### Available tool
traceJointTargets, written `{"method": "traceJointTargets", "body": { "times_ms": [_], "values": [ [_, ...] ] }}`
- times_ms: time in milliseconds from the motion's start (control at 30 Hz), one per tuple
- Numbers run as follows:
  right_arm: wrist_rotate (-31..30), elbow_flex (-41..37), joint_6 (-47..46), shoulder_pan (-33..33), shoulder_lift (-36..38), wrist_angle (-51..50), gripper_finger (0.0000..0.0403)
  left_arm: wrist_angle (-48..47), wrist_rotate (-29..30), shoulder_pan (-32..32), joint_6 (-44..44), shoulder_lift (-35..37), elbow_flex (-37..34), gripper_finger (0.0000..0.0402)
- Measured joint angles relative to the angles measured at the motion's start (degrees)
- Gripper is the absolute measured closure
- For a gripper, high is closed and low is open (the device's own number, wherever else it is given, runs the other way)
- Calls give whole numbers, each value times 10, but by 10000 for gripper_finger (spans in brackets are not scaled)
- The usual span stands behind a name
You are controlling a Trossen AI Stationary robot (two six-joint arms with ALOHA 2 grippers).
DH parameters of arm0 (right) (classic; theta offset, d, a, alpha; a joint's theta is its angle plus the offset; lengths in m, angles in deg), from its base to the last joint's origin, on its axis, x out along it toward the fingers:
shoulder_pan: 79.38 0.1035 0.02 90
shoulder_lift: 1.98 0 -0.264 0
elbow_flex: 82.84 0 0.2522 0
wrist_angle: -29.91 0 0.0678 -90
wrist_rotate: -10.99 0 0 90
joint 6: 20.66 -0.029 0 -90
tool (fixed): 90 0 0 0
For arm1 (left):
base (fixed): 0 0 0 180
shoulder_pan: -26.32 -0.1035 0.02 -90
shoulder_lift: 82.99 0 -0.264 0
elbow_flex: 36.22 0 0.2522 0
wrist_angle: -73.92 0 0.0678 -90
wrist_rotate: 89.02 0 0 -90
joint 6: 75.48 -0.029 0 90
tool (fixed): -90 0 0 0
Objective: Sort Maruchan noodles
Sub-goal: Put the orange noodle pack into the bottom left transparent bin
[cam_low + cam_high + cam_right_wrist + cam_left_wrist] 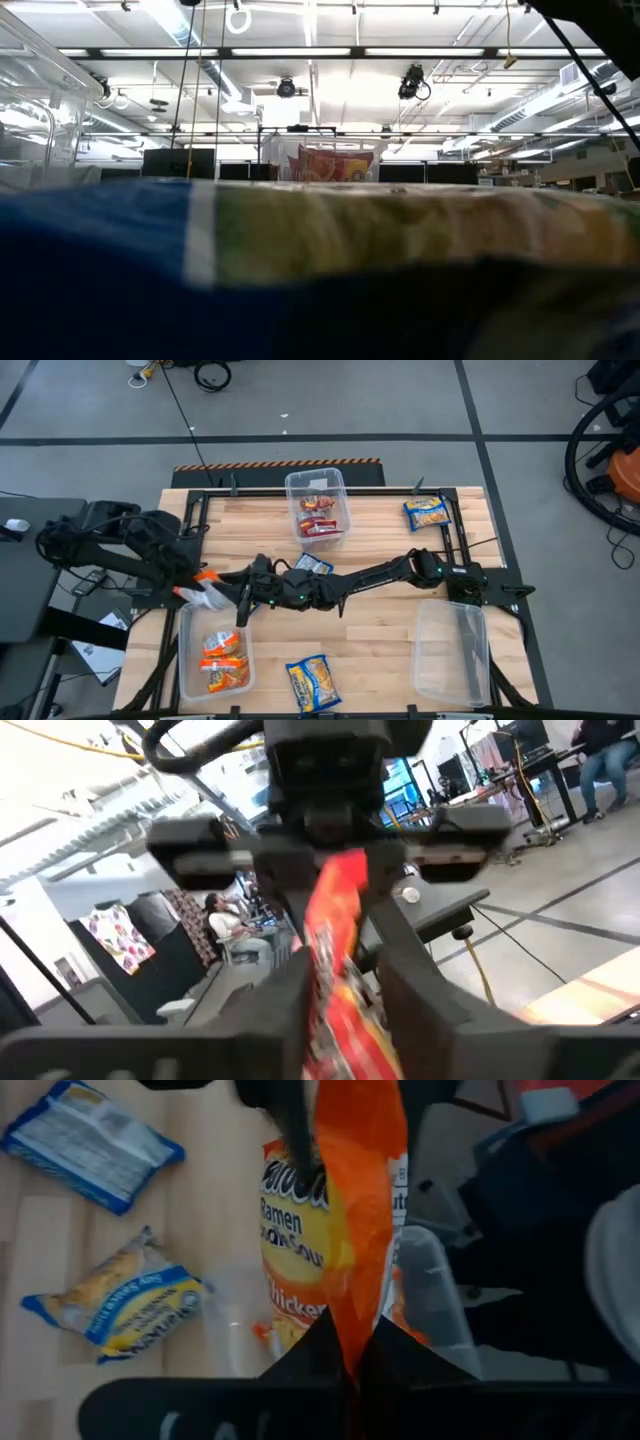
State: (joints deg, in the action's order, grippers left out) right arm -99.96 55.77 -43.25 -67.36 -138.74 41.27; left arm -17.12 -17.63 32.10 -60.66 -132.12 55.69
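Table [380, 620]: wood top carrying three clear bins; the landmark for every place below is the orange bin [184, 650], at the near left corner.
Right arm: reaches across the table from the right side, its wrist ending just above the orange bin's back edge.
Left arm: comes in from beside the orange bin, meeting the other arm over that same back edge.
Empty bin [450, 650]: well apart from the orange bin, along the same front edge.
Red bin [292, 510]: well behind the orange bin, holding red packets [318, 520].
Sorted orange packets [222, 660]: lying inside the orange bin.
Blue packets: one [313, 682] just beside the orange bin, one [314, 565] behind it under the right arm, one [427, 512] far off toward the opposite corner.
Held orange packet [360, 1200]: hanging over the orange bin's back rim, between the two grippers.
Left gripper [350, 1342]: clenched on the held orange packet's edge.
Right gripper [345, 990]: at the packet's other end; whether it grips or has released, I cannot tell.
Risk, tug: if both ends are held as the arms part, the wrapper could tear or slip.
Risk, miss: the packet hangs over the rim, so a drop here may land on the rim or outside the orange bin.
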Motion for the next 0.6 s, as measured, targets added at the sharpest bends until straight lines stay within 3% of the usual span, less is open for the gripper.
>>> {"method": "traceJointTargets", "body": {
  "times_ms": [167, 300, 433, 600],
  "values": [
    [-2, 0, 44, 4, 24, -15, 193, -33, -35, 13, 41, 0, 42, 390],
    [-12, 0, 114, 14, 72, -78, 136, -36, -32, 72, 110, 0, 34, 391],
    [-57, 0, 136, 32, 132, -193, 119, -34, 34, 159, 191, -9, 0, 391],
    [-93, 1, 142, 73, 222, -324, 126, -18, 126, 265, 302, -39, -53, 391]
  ]
}}
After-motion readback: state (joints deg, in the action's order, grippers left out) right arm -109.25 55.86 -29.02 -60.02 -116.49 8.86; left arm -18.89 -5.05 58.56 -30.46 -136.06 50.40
